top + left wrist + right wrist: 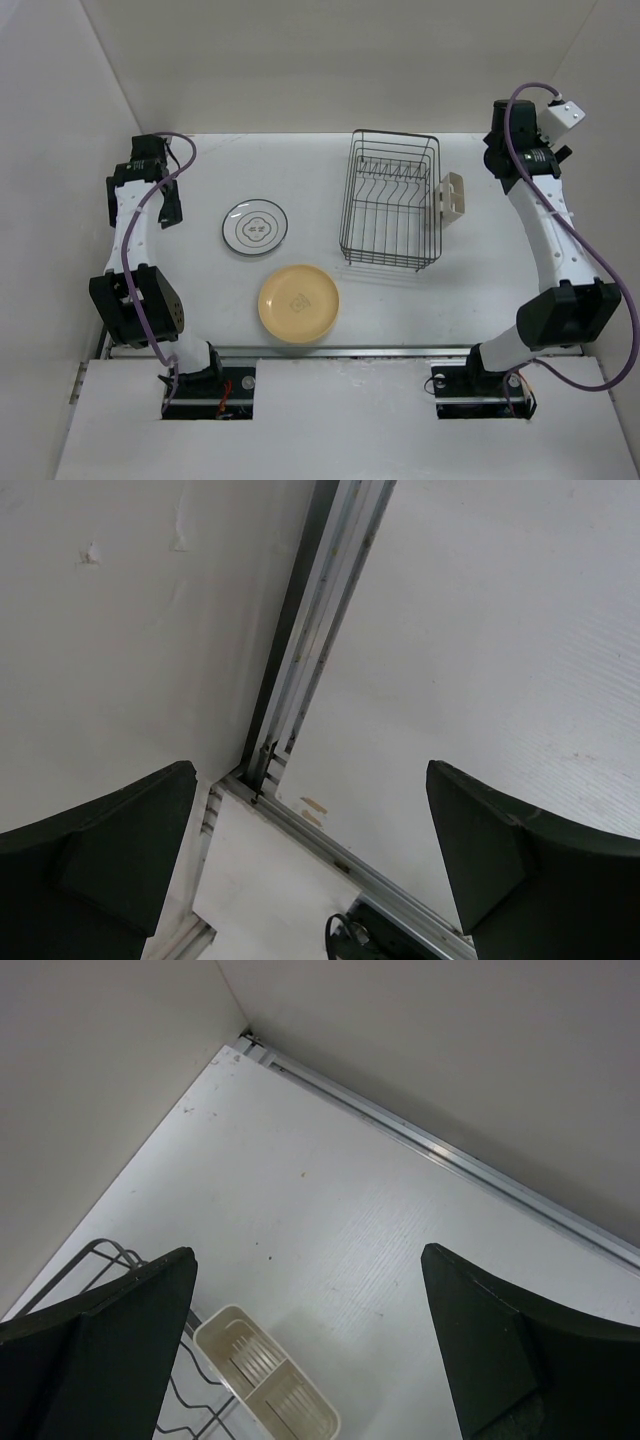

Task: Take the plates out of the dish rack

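The dish rack (392, 200) stands on the right half of the worktop, toward the far edge. Inside it I see only its own wires and prongs. One small cream cup holder (452, 195) hangs on its right side.

Two plates lie flat on the worktop, outside the rack. The white plate (256, 227) with dark rings is left of the rack, near the middle. The yellow plate (299, 303) is by the near edge, close to the white one but not touching.

My left gripper (310, 770) is by the left edge, well apart from both plates. Its fingers are spread wide and hold nothing. My right gripper (307, 1252) is by the far right corner, near the cup holder. Its fingers are spread wide too, with nothing in them.
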